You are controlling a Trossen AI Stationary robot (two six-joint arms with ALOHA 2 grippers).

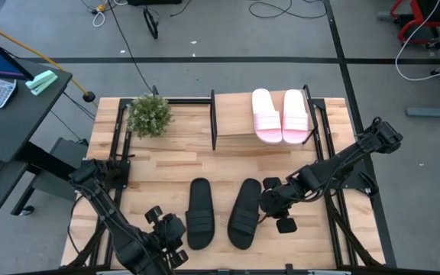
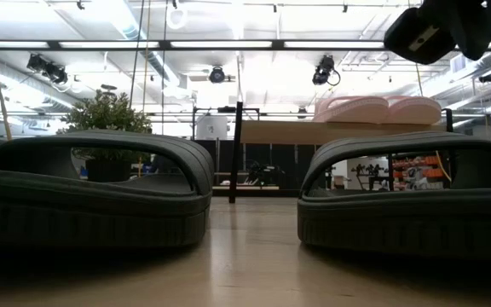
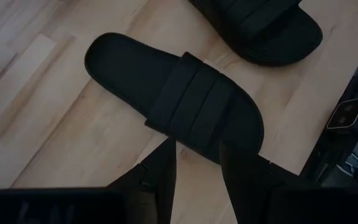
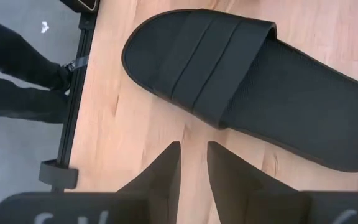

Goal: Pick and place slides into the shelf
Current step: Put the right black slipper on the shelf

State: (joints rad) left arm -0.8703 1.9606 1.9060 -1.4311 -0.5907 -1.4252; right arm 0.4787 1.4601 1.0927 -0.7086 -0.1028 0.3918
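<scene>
Two pink slides (image 1: 279, 115) lay on the shelf (image 1: 235, 124); two black slides (image 1: 222, 213) sat on the worktop (image 1: 166, 164). Right fingers (image 4: 193, 163) hovered slightly parted beside one, left fingers (image 3: 197, 171) parted over the other. Risked nudging a slide aside through off-centre closing. Found no readable writing.

From above we are looking straight down on the whole table (image 1: 166, 164); from tabletop height we are peering level past two black slides (image 2: 92, 192) toward the shelf (image 2: 331, 130). Each wrist camera is hanging close over one black slide (image 3: 179, 99), and all views but the right wrist's are sharing that pair.
</scene>
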